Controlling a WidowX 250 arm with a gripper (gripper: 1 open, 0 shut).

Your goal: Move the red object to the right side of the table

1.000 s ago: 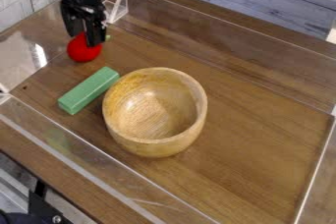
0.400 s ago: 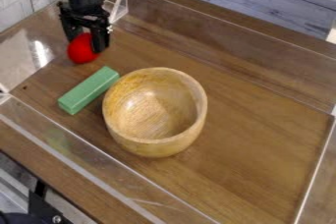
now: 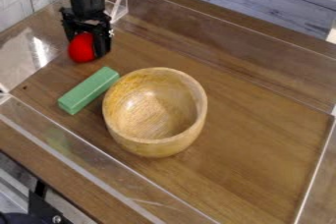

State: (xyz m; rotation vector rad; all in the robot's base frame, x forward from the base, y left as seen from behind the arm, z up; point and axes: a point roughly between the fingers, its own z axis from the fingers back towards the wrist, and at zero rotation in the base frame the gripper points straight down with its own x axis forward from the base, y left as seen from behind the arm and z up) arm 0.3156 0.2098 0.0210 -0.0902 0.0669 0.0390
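Pincer (image 3: 86, 29) stands open, 1 red object (image 3: 82, 47) between its fingertips.

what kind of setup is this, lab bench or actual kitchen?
Looks like a lab tabletop rather than a kitchen: a wood-grain table edged by low clear walls, a robot gripper at the red object, and a plain green block beside a wooden bowl.
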